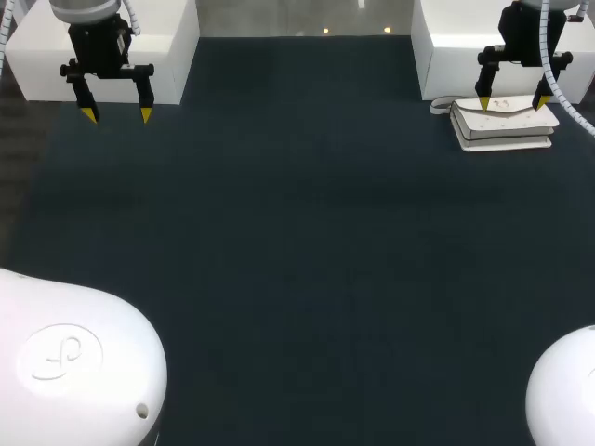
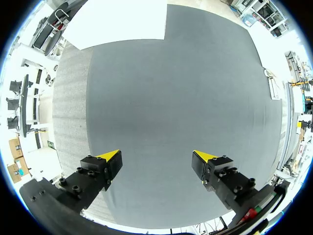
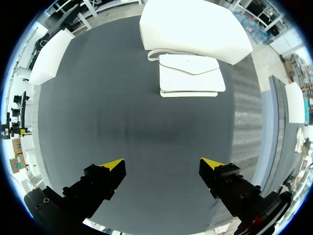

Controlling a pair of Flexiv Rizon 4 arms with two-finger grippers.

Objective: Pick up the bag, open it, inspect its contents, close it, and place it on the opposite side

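Observation:
A white flap bag (image 1: 503,125) lies flat on the dark mat at the far right, its flap shut and a strap trailing off its left end. In the right wrist view the bag (image 3: 190,75) sits well ahead of the fingers. My right gripper (image 1: 510,99) hangs open above the mat in front of the bag, touching nothing. At the far left my left gripper (image 1: 115,114) is also open and empty. In the left wrist view, my left gripper (image 2: 156,157) has only bare mat between its yellow tips. The right gripper (image 3: 162,165) shows wide-spread fingers over bare mat.
A white block (image 1: 177,46) stands at the back left and another white block (image 1: 446,51) at the back right, just behind the bag. The dark mat (image 1: 297,242) covers the table. My arms' white bases (image 1: 74,362) fill the near corners.

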